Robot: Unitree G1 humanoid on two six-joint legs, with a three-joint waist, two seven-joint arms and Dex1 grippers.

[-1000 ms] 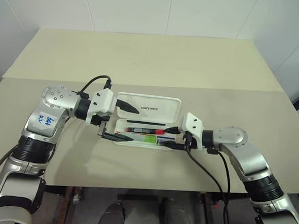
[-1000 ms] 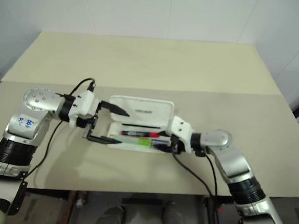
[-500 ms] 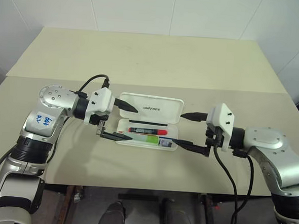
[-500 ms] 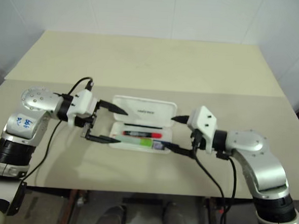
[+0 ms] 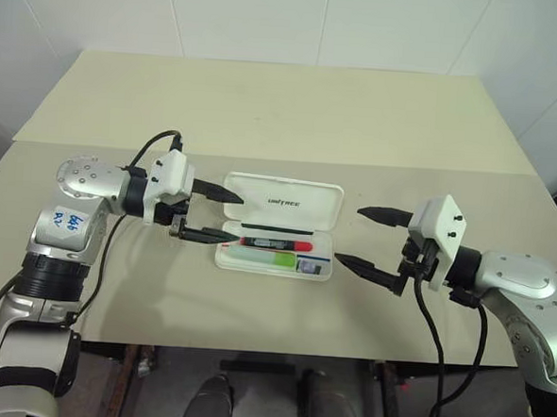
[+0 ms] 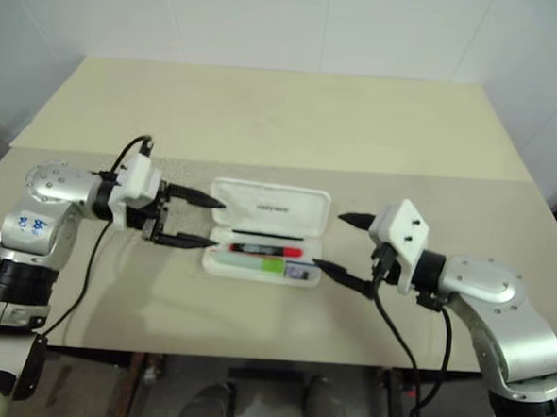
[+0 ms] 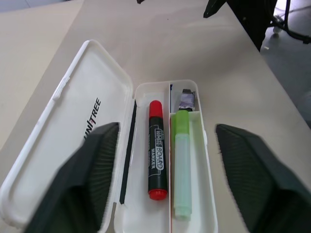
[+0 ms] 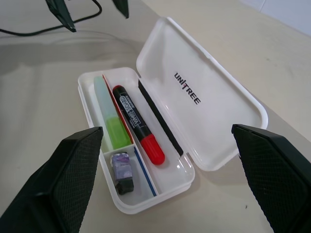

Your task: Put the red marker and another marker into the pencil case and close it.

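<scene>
Arms level, left gripper [image 5: 208, 212] and right gripper [image 5: 368, 240] both agape, flanking pencil case [image 5: 283, 205].

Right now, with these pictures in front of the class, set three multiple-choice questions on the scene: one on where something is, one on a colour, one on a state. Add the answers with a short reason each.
1. Where does the red marker lie?
A. on the table beside the case
B. inside the pencil case
C. between a gripper's fingers

2. What colour is the other marker lying next to it?
A. green
B. blue
C. orange

3. What state is the case's lid in?
A. shut
B. taken off and lying apart
C. swung open, still hinged to the tray

Answers:
1 B: the left wrist view shows it lying in the tray, next to the lid.
2 A: its long body is pale green, with a bright green cap, lying parallel to the red marker.
3 C: the lid lies flat beside the tray, its lettering facing up.
</scene>
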